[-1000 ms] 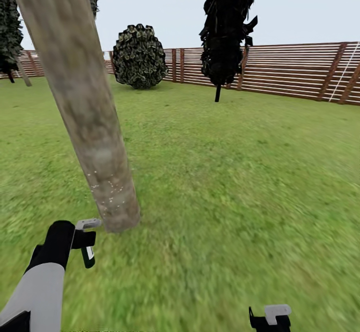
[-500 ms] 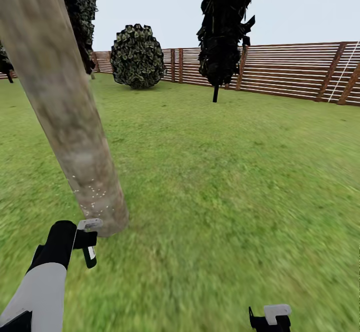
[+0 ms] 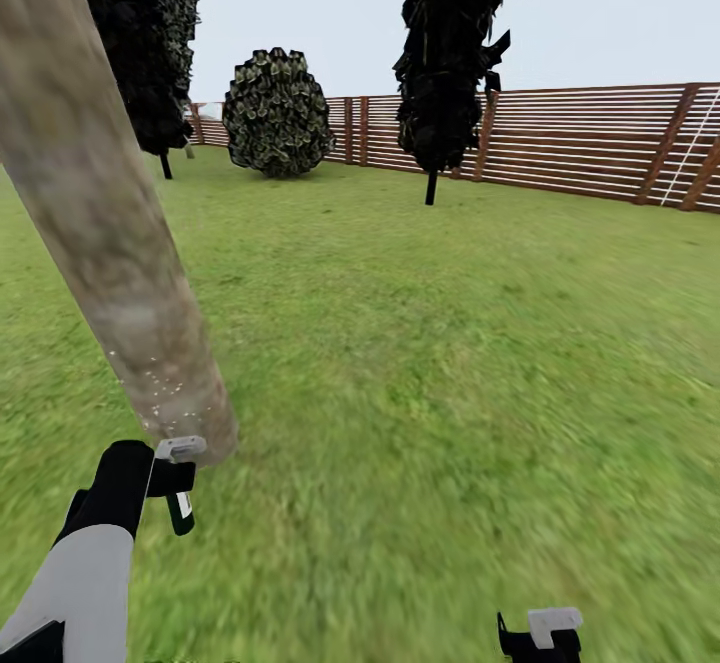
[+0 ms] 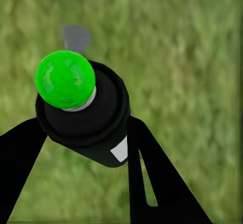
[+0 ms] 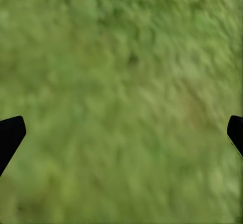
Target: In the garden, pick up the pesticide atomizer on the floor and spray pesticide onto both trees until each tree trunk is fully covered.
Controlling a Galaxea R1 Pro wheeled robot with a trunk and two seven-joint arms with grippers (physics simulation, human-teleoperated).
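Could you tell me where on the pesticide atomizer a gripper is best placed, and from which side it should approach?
Probably on the round dark body below the nozzle, one finger on each side. The left wrist view shows the left gripper doing just that: its black fingers flank the pesticide atomizer, leaving the grey trigger nozzle free at the top, pointing towards the tree trunk.

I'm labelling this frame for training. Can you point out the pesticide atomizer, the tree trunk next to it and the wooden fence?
pesticide atomizer (image 4: pixel 88 120): left wrist view, on its dark body.
tree trunk (image 3: pixel 95 213): head view, mid-height on the bark.
wooden fence (image 3: pixel 580 143): head view, on the slats.
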